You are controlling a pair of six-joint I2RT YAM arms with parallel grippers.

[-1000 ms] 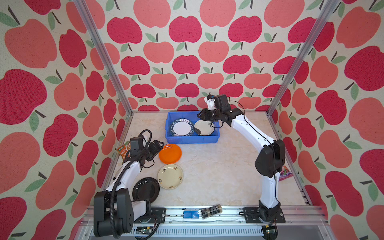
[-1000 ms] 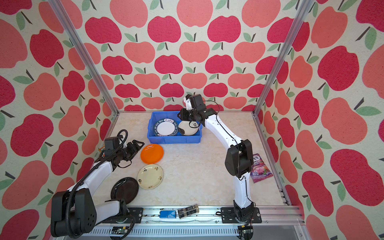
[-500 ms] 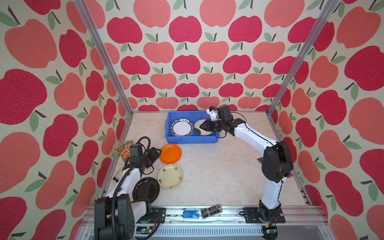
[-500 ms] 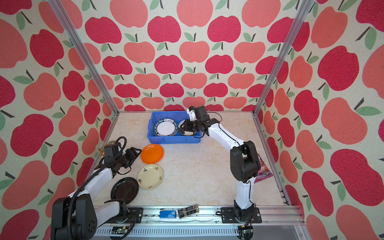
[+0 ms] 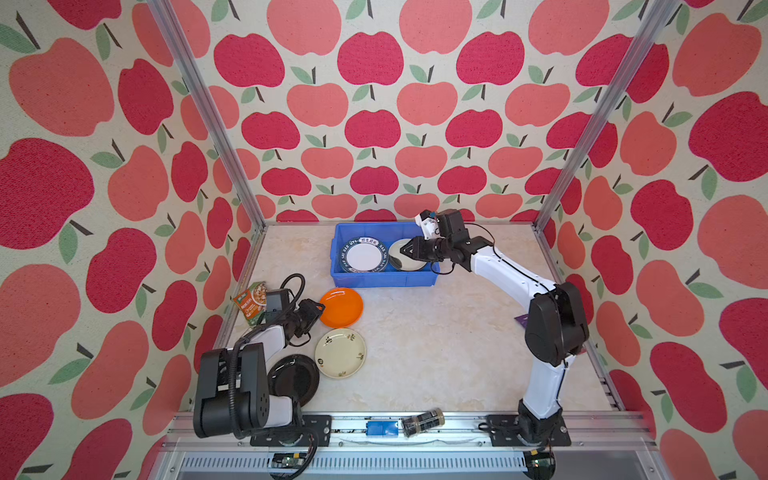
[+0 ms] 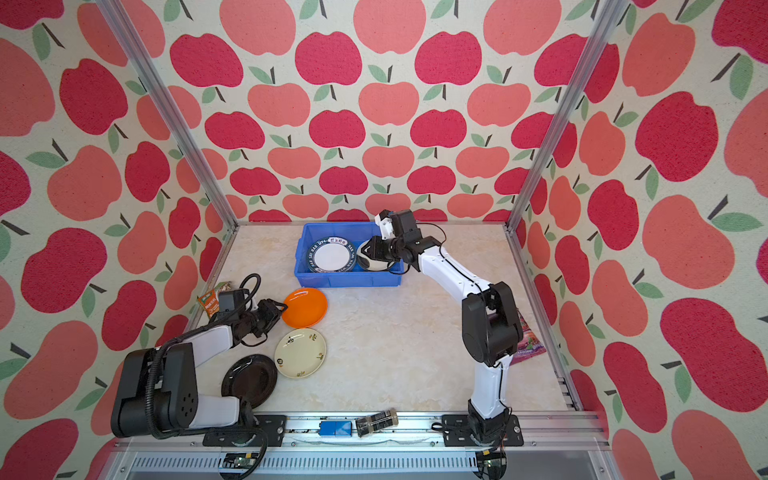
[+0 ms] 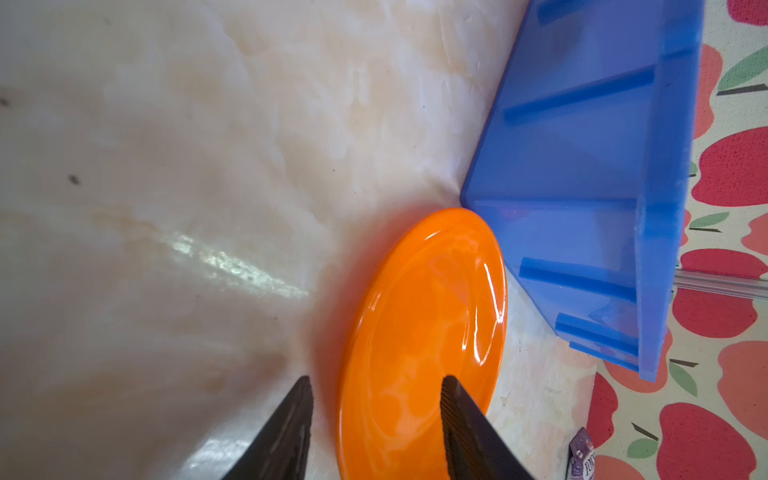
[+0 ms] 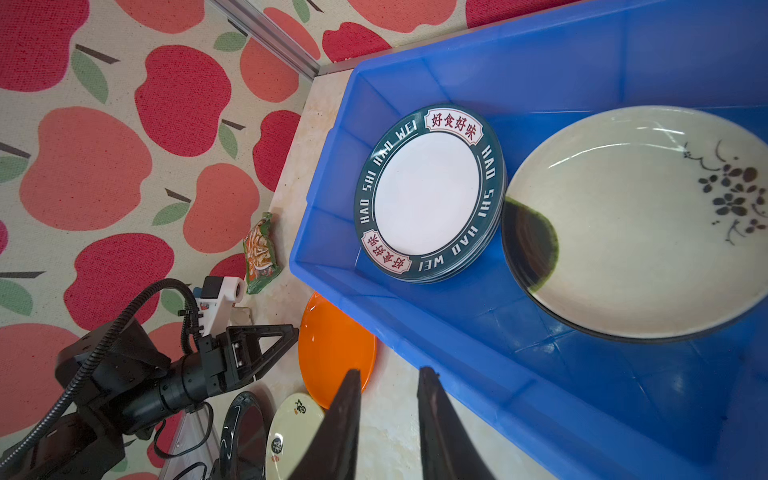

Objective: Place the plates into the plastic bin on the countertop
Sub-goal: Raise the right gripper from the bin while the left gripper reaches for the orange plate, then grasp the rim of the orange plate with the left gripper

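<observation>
Near the left wall, the left gripper (image 5: 322, 307) straddles the rim of the orange plate (image 5: 344, 308) on the countertop (image 5: 436, 332). Its jaws are half apart, perhaps not quite pinching. Over the right half of the plastic bin (image 5: 382, 281), the right gripper (image 5: 401, 252) hovers narrowly parted and empty above a cream plate (image 8: 623, 224). The lettered plates (image 5: 363, 257) lie stacked just left of it.

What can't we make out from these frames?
- Plate count in the lettered stack: right wrist view, top plate covers the rest.
- Cream plate in the plastic bin: both top views, right gripper overlaps it.
- Black plate: both top views, left arm's base hides its edge.
- Purple packet: left wrist view, cut off by the frame edge.
</observation>
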